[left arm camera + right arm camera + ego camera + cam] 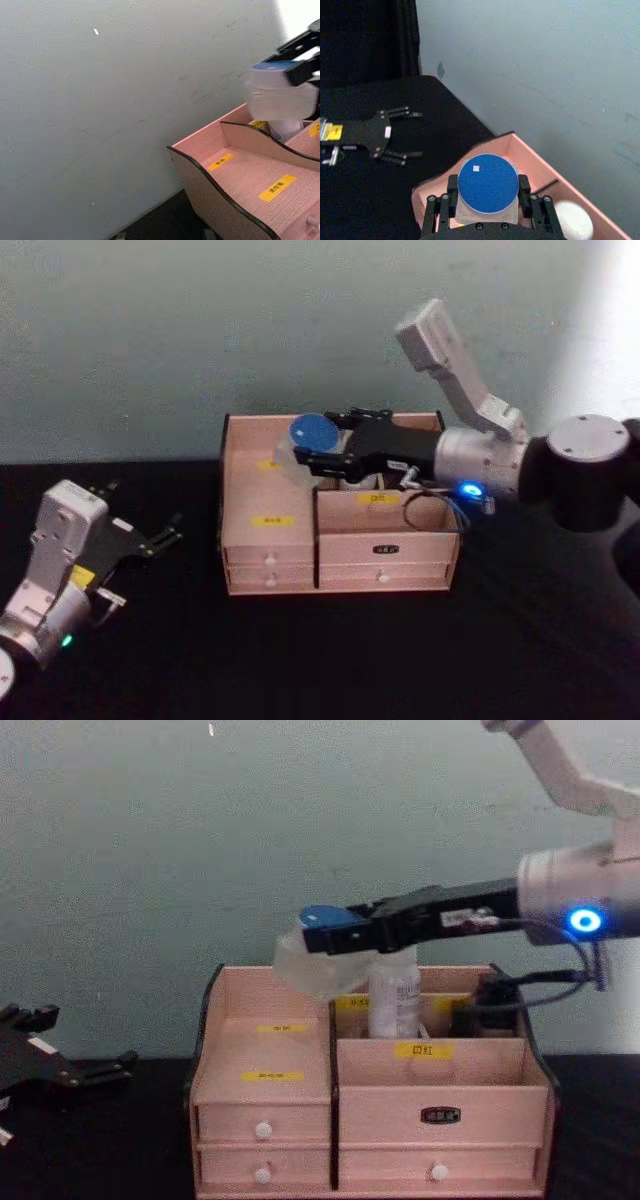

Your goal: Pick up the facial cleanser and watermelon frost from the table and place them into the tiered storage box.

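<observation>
My right gripper [315, 445] is shut on the watermelon frost [305, 433], a squat frosted jar with a blue lid. It holds the jar tilted in the air over the back left compartment of the tiered storage box [250, 502]. In the chest view the jar [312, 963] hangs just above the box's rear rim [262, 971]. The facial cleanser [394, 1000], a tall white bottle, stands upright inside the box's back middle compartment, right behind the fingers. Its rounded cap [574, 220] shows beside the jar [487, 182]. My left gripper [150, 510] rests open over the table, left of the box.
The box stands on a black table [330, 660] against a pale grey-green wall [200, 330]. Its front holds several small white-knobbed drawers [263, 1130]. The stepped left compartments [250, 175] carry yellow labels and hold nothing.
</observation>
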Action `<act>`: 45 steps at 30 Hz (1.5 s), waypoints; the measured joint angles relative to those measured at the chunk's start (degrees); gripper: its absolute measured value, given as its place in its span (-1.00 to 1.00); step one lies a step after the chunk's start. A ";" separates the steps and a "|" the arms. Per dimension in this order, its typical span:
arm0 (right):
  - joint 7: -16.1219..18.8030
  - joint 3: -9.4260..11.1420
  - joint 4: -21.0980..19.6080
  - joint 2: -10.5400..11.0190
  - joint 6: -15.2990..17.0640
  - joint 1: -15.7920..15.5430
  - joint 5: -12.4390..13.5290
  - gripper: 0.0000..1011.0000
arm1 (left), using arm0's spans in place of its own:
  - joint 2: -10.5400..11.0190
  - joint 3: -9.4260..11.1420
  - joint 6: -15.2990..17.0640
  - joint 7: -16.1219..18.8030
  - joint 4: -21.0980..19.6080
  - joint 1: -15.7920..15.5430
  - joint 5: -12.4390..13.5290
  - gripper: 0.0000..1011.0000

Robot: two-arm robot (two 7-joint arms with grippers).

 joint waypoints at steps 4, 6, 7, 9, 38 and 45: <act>0.79 -0.68 3.38 -2.24 -1.02 1.99 -0.24 0.40 | 0.00 0.00 0.00 0.00 0.00 0.00 0.00 0.98; 1.28 -1.04 5.31 -3.41 -1.59 2.93 -0.37 0.40 | 0.00 0.01 0.00 0.00 0.00 0.00 0.00 0.98; 1.40 -1.17 5.98 -3.82 -1.74 3.20 -0.42 0.40 | 0.00 0.00 0.00 0.00 0.00 0.00 0.00 0.98; 1.79 -1.55 8.09 -4.89 -2.25 4.02 -0.60 0.40 | 0.00 0.00 0.00 0.00 0.00 0.00 0.00 0.98; 4.72 -2.08 24.52 -12.19 -5.94 8.03 -3.25 0.40 | 0.00 0.00 0.00 0.00 0.00 0.00 0.00 0.98; 4.56 -1.83 25.07 -12.66 -4.84 8.11 -3.96 0.40 | 0.00 0.01 0.00 0.00 0.00 0.00 0.00 0.98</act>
